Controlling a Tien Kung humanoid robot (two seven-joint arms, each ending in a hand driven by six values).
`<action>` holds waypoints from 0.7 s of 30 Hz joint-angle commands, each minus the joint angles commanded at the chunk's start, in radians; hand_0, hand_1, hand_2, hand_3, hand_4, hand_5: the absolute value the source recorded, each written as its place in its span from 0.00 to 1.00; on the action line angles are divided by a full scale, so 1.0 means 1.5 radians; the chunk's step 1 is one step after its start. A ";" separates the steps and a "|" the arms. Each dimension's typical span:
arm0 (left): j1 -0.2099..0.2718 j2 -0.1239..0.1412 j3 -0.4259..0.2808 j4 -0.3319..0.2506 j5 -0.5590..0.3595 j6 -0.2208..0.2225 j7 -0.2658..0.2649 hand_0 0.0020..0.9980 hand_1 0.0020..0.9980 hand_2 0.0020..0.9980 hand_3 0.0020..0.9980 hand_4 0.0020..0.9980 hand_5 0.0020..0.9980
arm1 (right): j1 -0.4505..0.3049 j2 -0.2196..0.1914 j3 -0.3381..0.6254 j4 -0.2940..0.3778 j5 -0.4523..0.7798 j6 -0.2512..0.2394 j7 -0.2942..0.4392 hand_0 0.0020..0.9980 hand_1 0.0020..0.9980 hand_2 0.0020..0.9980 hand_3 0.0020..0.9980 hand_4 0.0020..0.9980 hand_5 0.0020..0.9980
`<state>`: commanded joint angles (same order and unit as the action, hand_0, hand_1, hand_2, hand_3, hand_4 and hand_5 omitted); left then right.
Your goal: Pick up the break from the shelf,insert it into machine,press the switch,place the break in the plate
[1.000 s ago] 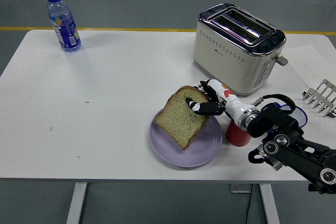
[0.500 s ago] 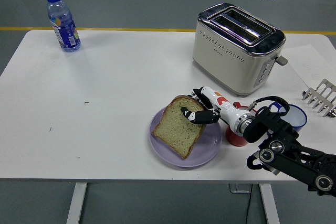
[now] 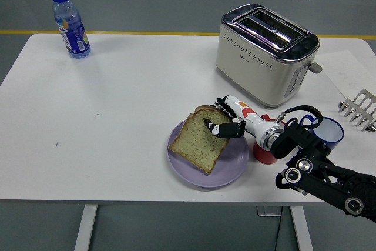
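So we've basically got the bread slice (image 3: 202, 143) down now. A second ago we were carrying it tilted up above the purple plate (image 3: 234, 171), with its lower corner hanging over the dish; half a second ago it was dropping flat, and now it's lying on the plate, covering the plate's 10 o'clock side with a corner poking a bit past the rim there. Between the last two looks it barely shifts, so we reckon it has settled.

Our right hand (image 3: 226, 123) hasn't let go yet though. The fingers (image 3: 218, 130) are still pinched on the slice's edge at about its 2 o'clock corner, thumb on top, the rest tucked behind. The left hand isn't in the shot at all.

The toaster (image 3: 265, 52) sits at 1 o'clock from the plate with both slots looking empty, so we'd say the toasting part is behind us and this is the last step, nearly done. What's left is opening the fingers and backing the hand off toward 4 o'clock without dragging the bread along. One thing to watch: the red cup (image 3: 262, 150) and the blue cup (image 3: 327, 132) sit right by our wrist, easy to bump.
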<state>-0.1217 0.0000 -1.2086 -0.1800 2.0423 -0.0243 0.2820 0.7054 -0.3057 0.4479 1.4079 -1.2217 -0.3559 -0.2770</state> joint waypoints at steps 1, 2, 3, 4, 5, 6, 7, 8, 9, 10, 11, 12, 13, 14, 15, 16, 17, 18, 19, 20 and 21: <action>0.000 0.000 0.000 0.000 0.000 0.000 0.000 0.60 0.46 0.43 0.54 0.28 0.92 | 0.000 0.000 0.000 0.000 -0.002 0.001 0.000 0.37 0.44 0.49 0.54 0.48 0.08; -0.001 0.000 0.001 0.000 -0.002 0.000 0.000 0.60 0.46 0.43 0.54 0.28 0.92 | 0.000 0.001 0.000 -0.002 -0.013 0.008 -0.003 0.45 0.51 0.53 0.55 0.56 0.16; -0.001 0.000 0.002 0.000 -0.003 0.000 0.000 0.60 0.46 0.43 0.54 0.28 0.92 | 0.000 0.002 0.000 -0.002 -0.022 0.012 -0.005 0.45 0.51 0.53 0.55 0.56 0.16; -0.001 0.000 0.002 0.000 -0.003 0.000 0.000 0.60 0.46 0.43 0.54 0.28 0.92 | 0.000 0.003 0.000 -0.004 -0.033 0.017 -0.007 0.45 0.51 0.53 0.55 0.56 0.16; -0.001 0.000 0.002 0.000 -0.004 0.000 0.000 0.60 0.46 0.43 0.54 0.28 0.92 | 0.000 0.003 0.000 -0.004 -0.041 0.020 -0.009 0.45 0.51 0.53 0.55 0.56 0.16; -0.001 0.000 0.003 0.000 -0.004 0.000 0.000 0.60 0.46 0.43 0.54 0.28 0.92 | -0.001 0.004 0.000 -0.005 -0.050 0.023 -0.011 0.45 0.51 0.53 0.55 0.56 0.16; -0.001 0.000 0.004 0.000 -0.005 0.000 0.000 0.60 0.46 0.43 0.54 0.28 0.92 | -0.001 0.005 0.000 -0.007 -0.060 0.025 -0.012 0.45 0.51 0.53 0.55 0.56 0.16; -0.001 0.000 0.004 0.000 -0.005 0.000 0.000 0.60 0.46 0.43 0.54 0.28 0.92 | -0.001 0.006 0.000 -0.007 -0.064 0.026 -0.012 0.51 0.57 0.58 0.58 0.60 0.18; -0.001 0.000 0.005 0.000 -0.006 0.000 0.000 0.60 0.46 0.43 0.54 0.28 0.92 | -0.002 0.007 0.001 -0.008 -0.071 0.026 -0.013 0.51 0.57 0.58 0.58 0.60 0.18; -0.001 0.000 0.005 0.000 -0.006 0.000 0.000 0.60 0.46 0.43 0.54 0.28 0.92 | -0.002 0.008 0.001 -0.009 -0.074 0.027 -0.013 0.51 0.57 0.58 0.58 0.60 0.18; -0.001 0.000 0.005 0.000 -0.006 0.000 0.000 0.60 0.46 0.43 0.54 0.28 0.92 | -0.002 0.008 0.001 -0.009 -0.075 0.027 -0.013 0.51 0.57 0.58 0.58 0.60 0.18; -0.001 0.000 0.005 0.000 -0.006 0.000 0.000 0.60 0.46 0.43 0.54 0.28 0.92 | -0.002 0.008 0.001 -0.009 -0.075 0.027 -0.013 0.51 0.57 0.58 0.58 0.60 0.18; -0.001 0.000 0.005 0.000 -0.006 0.000 0.000 0.60 0.46 0.43 0.54 0.28 0.92 | -0.002 0.008 0.001 -0.009 -0.075 0.027 -0.013 0.51 0.57 0.58 0.58 0.60 0.18; -0.001 0.000 0.005 0.000 -0.006 0.000 0.000 0.60 0.46 0.43 0.54 0.28 0.92 | -0.001 0.010 0.001 -0.011 -0.085 0.026 -0.014 0.62 0.65 0.65 0.65 0.64 0.20; -0.002 0.000 0.005 0.000 -0.006 0.001 0.000 0.60 0.46 0.43 0.54 0.28 0.92 | 0.000 0.012 0.002 -0.013 -0.091 0.025 -0.014 0.62 0.65 0.65 0.65 0.64 0.20; -0.002 0.000 0.006 0.000 -0.006 0.001 0.000 0.60 0.46 0.43 0.54 0.28 0.92 | 0.001 0.014 0.002 -0.015 -0.097 0.023 -0.014 0.62 0.65 0.65 0.65 0.64 0.20; -0.002 0.000 0.006 0.000 -0.006 0.001 0.000 0.60 0.46 0.43 0.54 0.28 0.92 | 0.001 0.015 0.003 -0.016 -0.100 0.022 -0.013 0.62 0.65 0.65 0.65 0.64 0.20; -0.002 0.000 0.006 0.000 -0.006 0.001 0.000 0.60 0.46 0.43 0.54 0.28 0.92 | 0.001 0.015 0.003 -0.016 -0.101 0.021 -0.013 0.62 0.65 0.65 0.65 0.64 0.20; -0.002 0.000 0.006 0.000 -0.007 0.001 0.000 0.60 0.46 0.43 0.54 0.28 0.92 | 0.001 0.015 0.003 -0.017 -0.104 0.021 -0.013 0.62 0.65 0.65 0.65 0.64 0.20; -0.002 0.000 0.007 0.000 -0.008 0.001 0.000 0.60 0.46 0.43 0.54 0.28 0.92 | 0.002 0.017 0.003 -0.018 -0.110 0.020 -0.014 0.70 0.70 0.73 0.74 0.66 0.20; -0.003 0.000 0.008 0.000 -0.009 0.001 0.000 0.60 0.46 0.43 0.54 0.28 0.92 | 0.002 0.018 0.004 -0.019 -0.118 0.018 -0.013 0.70 0.70 0.73 0.74 0.66 0.20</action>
<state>-0.1257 0.0000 -1.1966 -0.1800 2.0285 -0.0228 0.2818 0.7086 -0.2792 0.4535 1.3799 -1.3992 -0.3283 -0.2959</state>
